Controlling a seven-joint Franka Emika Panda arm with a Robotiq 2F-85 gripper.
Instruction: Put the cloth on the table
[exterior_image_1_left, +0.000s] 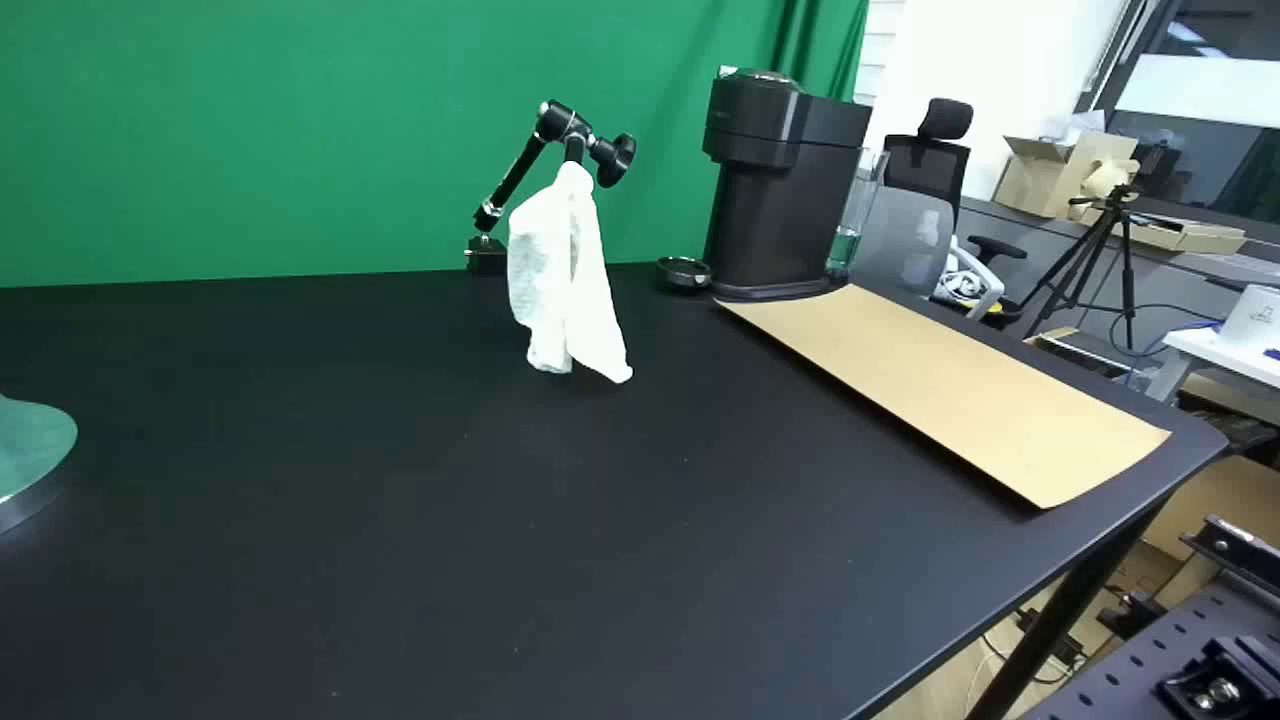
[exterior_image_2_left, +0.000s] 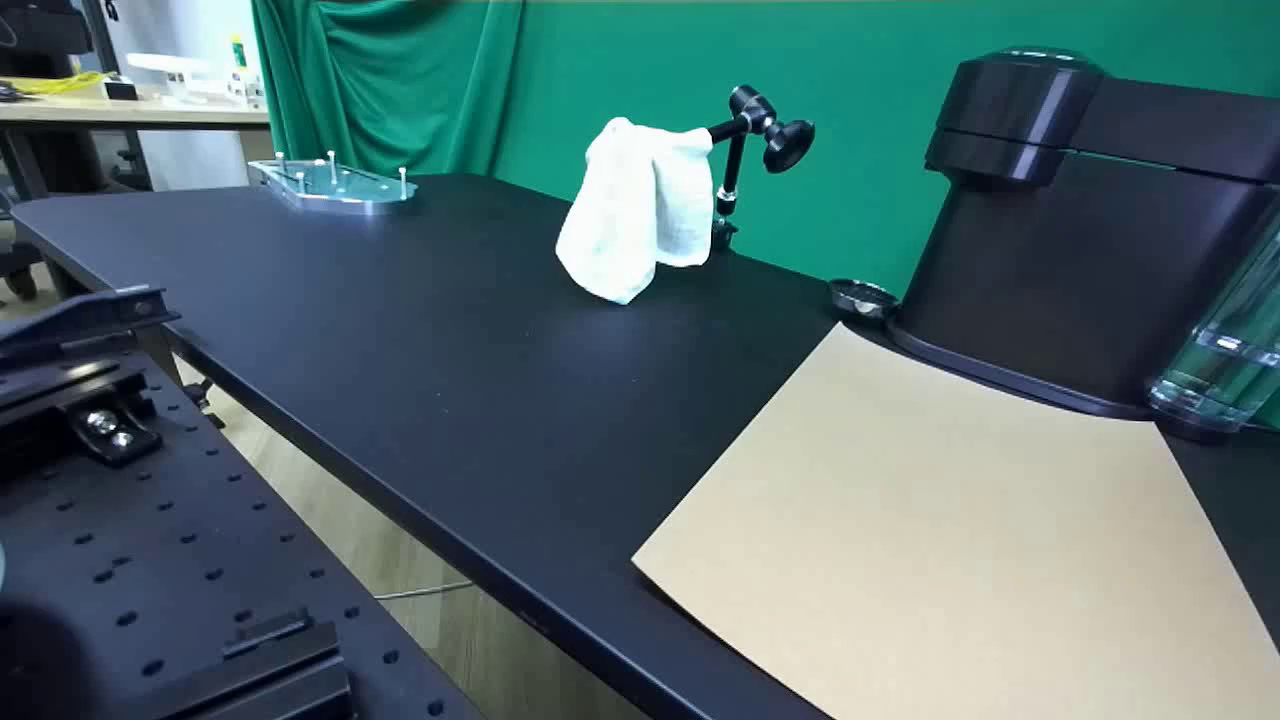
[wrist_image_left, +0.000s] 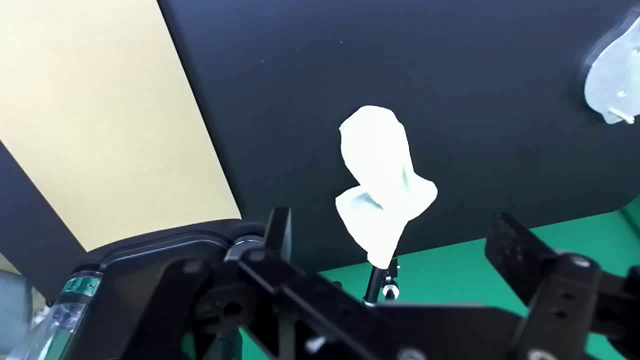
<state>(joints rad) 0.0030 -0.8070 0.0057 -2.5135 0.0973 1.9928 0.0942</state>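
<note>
In both exterior views we see the limp white fabric cloth (exterior_image_2_left: 620, 215) draped over one end of a black jointed stand (exterior_image_1_left: 557, 121), over the flat black surface (exterior_image_1_left: 400, 500); whether its lower corner touches, we cannot tell. In the wrist view, our black two-fingered tool (wrist_image_left: 392, 235) has its jaws spread wide.

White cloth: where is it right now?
In both exterior views, the white cloth hangs on the black jointed stand, left of the coffee machine and in front of the green backdrop.
</note>
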